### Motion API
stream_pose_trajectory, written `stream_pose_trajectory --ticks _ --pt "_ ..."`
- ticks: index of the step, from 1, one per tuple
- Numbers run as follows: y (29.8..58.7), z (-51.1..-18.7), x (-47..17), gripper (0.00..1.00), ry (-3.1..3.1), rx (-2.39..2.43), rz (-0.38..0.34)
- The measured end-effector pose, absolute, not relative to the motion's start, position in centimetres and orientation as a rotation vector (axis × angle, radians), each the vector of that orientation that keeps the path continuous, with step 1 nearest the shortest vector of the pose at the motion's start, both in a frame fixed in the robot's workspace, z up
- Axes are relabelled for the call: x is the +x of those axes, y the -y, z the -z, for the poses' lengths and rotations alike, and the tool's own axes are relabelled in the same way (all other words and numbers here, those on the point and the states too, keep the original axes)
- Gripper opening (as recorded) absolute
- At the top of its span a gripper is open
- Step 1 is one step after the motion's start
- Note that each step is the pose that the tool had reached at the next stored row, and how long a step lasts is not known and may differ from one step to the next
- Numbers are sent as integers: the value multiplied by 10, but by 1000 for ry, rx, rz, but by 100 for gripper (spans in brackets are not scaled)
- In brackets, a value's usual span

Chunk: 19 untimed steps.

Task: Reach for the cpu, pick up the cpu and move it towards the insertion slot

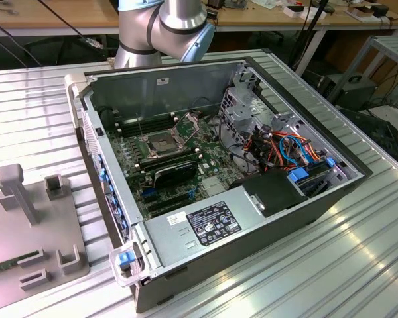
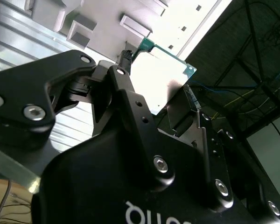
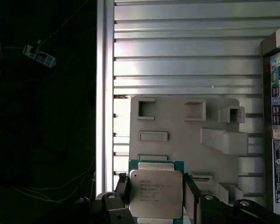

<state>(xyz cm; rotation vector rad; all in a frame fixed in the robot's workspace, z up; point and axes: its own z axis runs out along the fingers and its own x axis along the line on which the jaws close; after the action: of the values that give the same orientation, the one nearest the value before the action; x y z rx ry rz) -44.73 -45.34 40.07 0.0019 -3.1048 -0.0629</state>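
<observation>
Gripper has the cpu clamped between its 2 fingers, jaws closed on the chip's opposite edges, 1 finger on each side in the first wrist view. Chip's pale silvery lid faces that camera, green substrate edge showing around it. In the second wrist view the cpu shows edge-on and tilted, bright metal face with a green corner, held at the tip of the black gripper linkage. Beyond the chip in the first wrist view sits a grey fixture plate with several raised rectangular pockets, lying on the ribbed aluminium table; the chip is held off it, not touching as far as I can see. Exterior view: open PC case lying on its side on the table, motherboard exposed, insertion slot in the board's middle with silvery frame, dark centre, retention plate hinged up. Same grey fixture plate at the exterior view's left, well apart from the socket. Arm's grey joint visible behind the case's far wall.
</observation>
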Motion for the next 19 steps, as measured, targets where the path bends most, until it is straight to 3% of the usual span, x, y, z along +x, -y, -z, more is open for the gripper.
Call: stream_pose_trajectory --ticks 19 --pt "453 -401 -430 55 3105 2 63"
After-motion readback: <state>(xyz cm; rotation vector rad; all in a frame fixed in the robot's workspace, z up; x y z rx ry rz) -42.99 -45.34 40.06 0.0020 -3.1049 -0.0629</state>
